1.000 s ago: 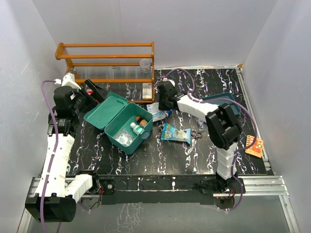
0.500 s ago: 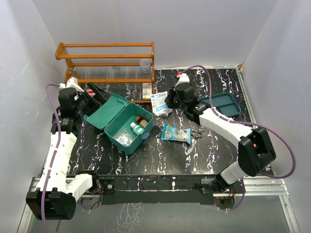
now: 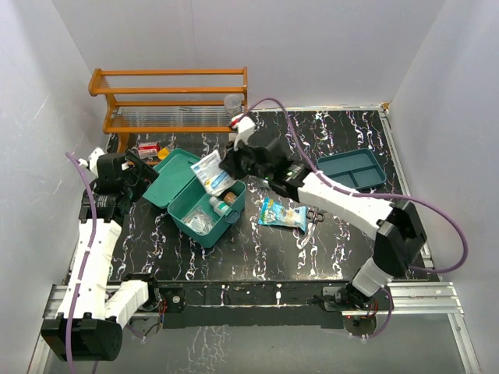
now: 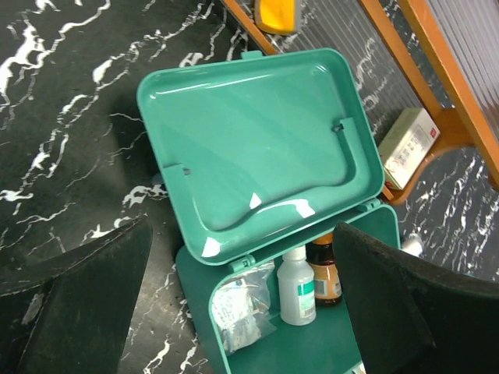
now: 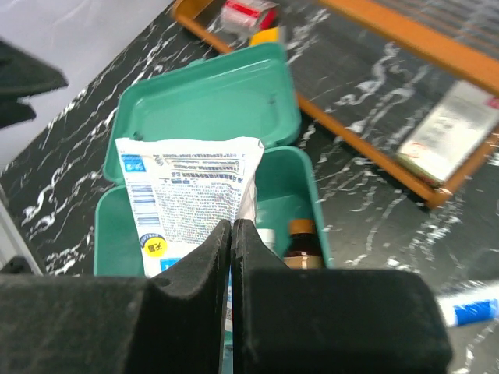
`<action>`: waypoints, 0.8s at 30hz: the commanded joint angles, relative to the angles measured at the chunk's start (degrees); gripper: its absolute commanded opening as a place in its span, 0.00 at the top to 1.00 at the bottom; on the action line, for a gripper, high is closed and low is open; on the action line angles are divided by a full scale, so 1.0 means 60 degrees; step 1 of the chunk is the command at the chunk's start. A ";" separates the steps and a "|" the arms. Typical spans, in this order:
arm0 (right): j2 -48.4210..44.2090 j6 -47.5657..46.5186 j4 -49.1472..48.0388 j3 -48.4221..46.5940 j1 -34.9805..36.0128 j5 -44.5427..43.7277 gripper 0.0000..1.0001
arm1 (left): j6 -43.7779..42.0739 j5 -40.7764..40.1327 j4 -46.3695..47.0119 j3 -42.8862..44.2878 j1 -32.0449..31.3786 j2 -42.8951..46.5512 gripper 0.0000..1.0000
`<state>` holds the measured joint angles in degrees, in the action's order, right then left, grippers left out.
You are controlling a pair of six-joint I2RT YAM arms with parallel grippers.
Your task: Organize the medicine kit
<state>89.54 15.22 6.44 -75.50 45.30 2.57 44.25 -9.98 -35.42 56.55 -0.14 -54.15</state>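
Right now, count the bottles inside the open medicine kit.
2: a white bottle and a brown bottle, side by side in the medicine kit near its hinge. Others may be hidden.

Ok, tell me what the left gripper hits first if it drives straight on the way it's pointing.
Probably the inner face of the open lid of the medicine kit, which sits dead ahead between the fingers of the open left gripper. Depth is hard to judge.

In the right wrist view the right gripper (image 5: 232, 227) hides the lower end of the white pouch (image 5: 187, 183), whose print is too blurred to read, while the left wrist view's bottom edge cuts off part of the medicine kit (image 4: 257, 148).
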 commanded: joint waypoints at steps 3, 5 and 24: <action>0.1238 -0.0802 0.0748 -0.1234 0.1063 0.0085 1.00 | -0.0084 -0.0951 -0.0492 0.0172 -0.0009 0.0389 0.01; 0.1566 -0.0889 0.1087 -0.1553 0.1251 -0.0032 1.00 | -0.0161 -0.0925 -0.0592 0.0246 -0.0005 0.0364 0.01; 0.3426 -0.0083 0.2267 -0.2339 0.1813 0.0877 1.00 | -0.0638 -0.0392 -0.0303 -0.0237 -0.0005 0.0484 0.01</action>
<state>108.79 12.25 20.60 -85.91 55.44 6.63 41.56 -12.64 -37.74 56.07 -0.14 -52.69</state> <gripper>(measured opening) 0.009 0.986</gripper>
